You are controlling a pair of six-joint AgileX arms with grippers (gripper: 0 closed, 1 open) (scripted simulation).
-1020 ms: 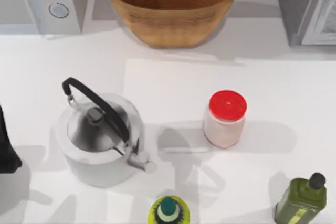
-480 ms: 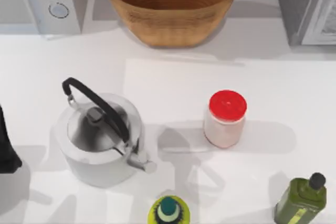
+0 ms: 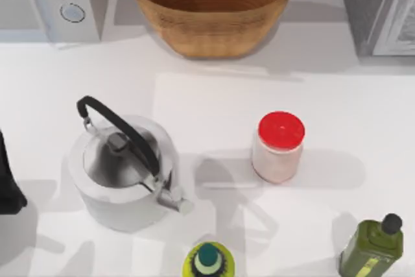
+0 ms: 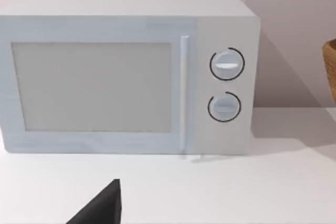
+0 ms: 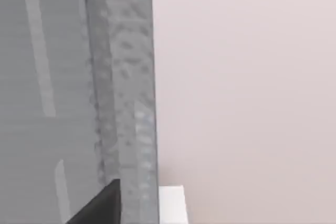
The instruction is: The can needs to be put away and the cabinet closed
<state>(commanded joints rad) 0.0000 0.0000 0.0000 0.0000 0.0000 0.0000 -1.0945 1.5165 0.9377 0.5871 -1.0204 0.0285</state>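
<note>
White table (image 3: 214, 95) — cabinet (image 3: 376, 4) at right rear; finger states cannot be told.

no readable text, labels, brands or numbers anywhere

A rendered kitchen counter: a white worktop (image 3: 214, 95) carries a pale microwave (image 4: 126, 74) with two round knobs at the back left, a woven basket (image 3: 213, 8) in the middle of the back edge, and a grey cabinet (image 3: 376, 8) at the back right. Nearer the front stand a metal kettle (image 3: 123, 170) with a black handle, a red-lidded jar (image 3: 279, 147) and a green bottle (image 3: 373, 244) with a black cap
</note>
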